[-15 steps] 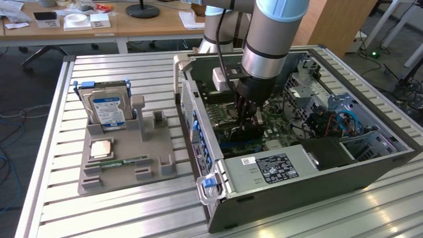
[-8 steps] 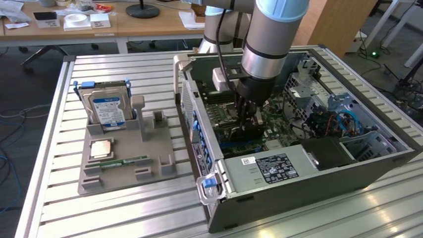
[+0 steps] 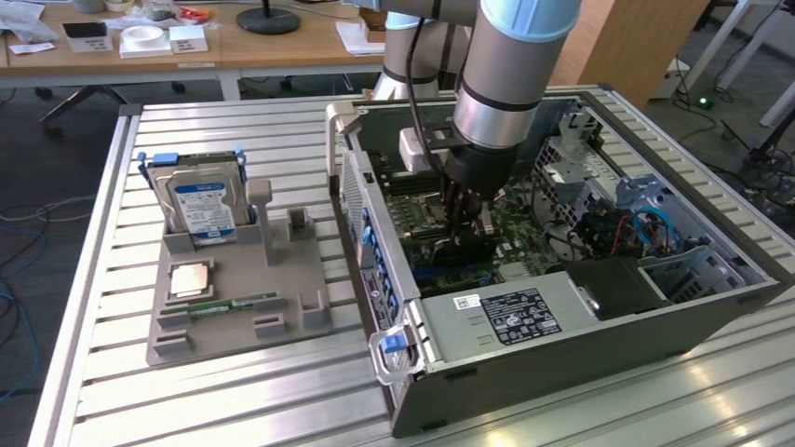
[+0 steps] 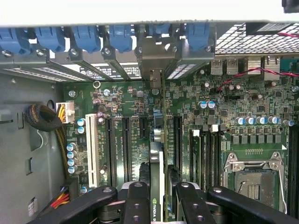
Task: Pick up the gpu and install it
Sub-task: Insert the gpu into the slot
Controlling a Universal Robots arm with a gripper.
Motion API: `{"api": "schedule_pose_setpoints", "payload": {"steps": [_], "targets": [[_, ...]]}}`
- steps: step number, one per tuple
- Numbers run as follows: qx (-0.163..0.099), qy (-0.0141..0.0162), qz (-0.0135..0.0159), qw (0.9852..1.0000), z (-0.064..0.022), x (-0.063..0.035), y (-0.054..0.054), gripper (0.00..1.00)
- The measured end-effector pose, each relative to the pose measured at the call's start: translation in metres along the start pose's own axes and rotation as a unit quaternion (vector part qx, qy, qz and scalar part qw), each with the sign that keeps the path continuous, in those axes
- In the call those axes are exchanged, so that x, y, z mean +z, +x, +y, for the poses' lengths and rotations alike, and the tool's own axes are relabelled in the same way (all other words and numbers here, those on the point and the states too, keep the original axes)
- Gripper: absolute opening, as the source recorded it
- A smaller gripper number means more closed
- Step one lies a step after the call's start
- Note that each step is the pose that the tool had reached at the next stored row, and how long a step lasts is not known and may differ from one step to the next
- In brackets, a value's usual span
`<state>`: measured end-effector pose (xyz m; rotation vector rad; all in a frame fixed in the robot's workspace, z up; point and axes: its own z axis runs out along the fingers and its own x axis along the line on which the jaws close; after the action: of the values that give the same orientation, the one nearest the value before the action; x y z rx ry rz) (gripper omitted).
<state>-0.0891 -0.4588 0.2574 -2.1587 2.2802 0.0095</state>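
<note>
Clamping the thin black rectangular gpu card (image 4: pixel 157 158) edge-on, your black 2-finger gripper (image 4: pixel 159 189) holds it over the green motherboard (image 4: pixel 224 116) slots. Likely stiff, light, fragile: grip flat faces.

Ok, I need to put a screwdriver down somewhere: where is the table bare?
Bare slats lie on the table on the camera's side of the grey tray, and beyond the hard drive. The strip between tray and computer case is narrow. Inside the case it is crowded: the gripper holds the card over the board.
</note>
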Motion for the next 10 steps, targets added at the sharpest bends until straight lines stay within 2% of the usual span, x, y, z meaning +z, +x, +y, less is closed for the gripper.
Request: {"api": "schedule_pose_setpoints", "payload": {"steps": [10], "targets": [[0.000, 0.0000, 0.0001, 1.0000, 0.0009, 0.0009, 0.0000, 0.26]]}}
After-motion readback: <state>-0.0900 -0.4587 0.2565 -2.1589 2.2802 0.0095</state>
